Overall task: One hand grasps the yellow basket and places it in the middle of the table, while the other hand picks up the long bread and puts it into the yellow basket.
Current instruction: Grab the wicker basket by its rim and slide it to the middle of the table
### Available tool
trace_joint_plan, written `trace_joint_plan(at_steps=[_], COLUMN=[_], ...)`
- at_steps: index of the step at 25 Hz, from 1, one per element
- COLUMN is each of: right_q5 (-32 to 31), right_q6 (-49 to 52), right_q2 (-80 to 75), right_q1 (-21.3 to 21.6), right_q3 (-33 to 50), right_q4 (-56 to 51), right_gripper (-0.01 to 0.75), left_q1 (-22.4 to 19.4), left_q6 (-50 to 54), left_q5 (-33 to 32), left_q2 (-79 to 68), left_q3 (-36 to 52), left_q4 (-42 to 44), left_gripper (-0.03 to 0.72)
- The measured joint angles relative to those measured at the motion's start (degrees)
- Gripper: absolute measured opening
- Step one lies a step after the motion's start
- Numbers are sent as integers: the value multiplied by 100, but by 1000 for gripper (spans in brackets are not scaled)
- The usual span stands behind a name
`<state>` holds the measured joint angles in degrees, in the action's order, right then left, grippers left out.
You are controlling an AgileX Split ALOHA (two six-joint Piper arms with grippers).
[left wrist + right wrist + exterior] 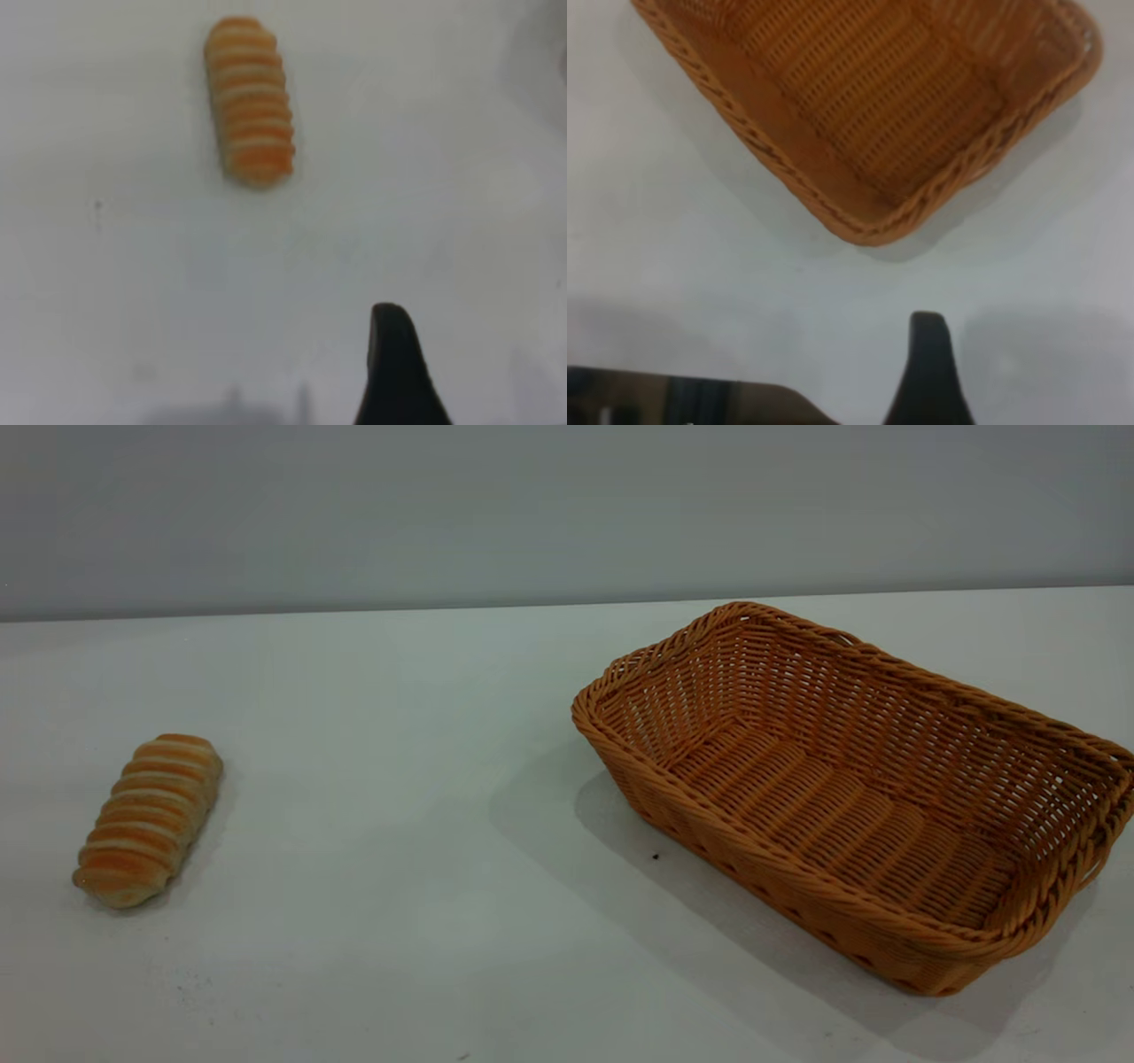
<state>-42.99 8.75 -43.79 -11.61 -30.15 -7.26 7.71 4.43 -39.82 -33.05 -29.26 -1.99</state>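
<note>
The long bread (pixel 149 817), striped golden-orange and cream, lies on the white table (pixel 399 779) at the left. It also shows in the left wrist view (pixel 250 100), with a dark part of my left gripper (pixel 396 367) well short of it above the table. The yellow basket (pixel 855 793), a large woven wicker tray, stands empty at the right of the table, set at an angle. The right wrist view shows its near corner (pixel 868 115), with a dark part of my right gripper (pixel 928 367) apart from it over bare table. Neither gripper shows in the exterior view.
A grey wall (pixel 567 505) runs behind the table's far edge. Bare tabletop lies between the bread and the basket. A dark edge (pixel 682 398) shows at a corner of the right wrist view.
</note>
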Motion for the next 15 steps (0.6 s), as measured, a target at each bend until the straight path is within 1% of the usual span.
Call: trace_joint_plan(at_steps=[2, 5, 9, 12, 15], right_q5=[188, 420, 715, 1150, 1418], right_q6=[60, 207, 400, 426, 428], right_q2=[-592, -1421, -2458, -3044, -3538], right_q1=[0, 0, 0, 0, 0], right_q3=[-164, -439, -772, -826, -826], right_q4=[-45, -66, -157, -412, -613], right_gripper=[589, 589, 589, 589, 589], left_q1=[0, 0, 0, 0, 0], left_q6=[17, 18, 18, 18, 18], left_q5=[316, 608, 775, 799, 823], left_q2=[-302, -754, -1202, -1340, -1348], left_q3=[-28, -28, -28, -28, -28], left_q4=[0, -4, -10, -15, -15], left_gripper=[529, 529, 529, 529, 529])
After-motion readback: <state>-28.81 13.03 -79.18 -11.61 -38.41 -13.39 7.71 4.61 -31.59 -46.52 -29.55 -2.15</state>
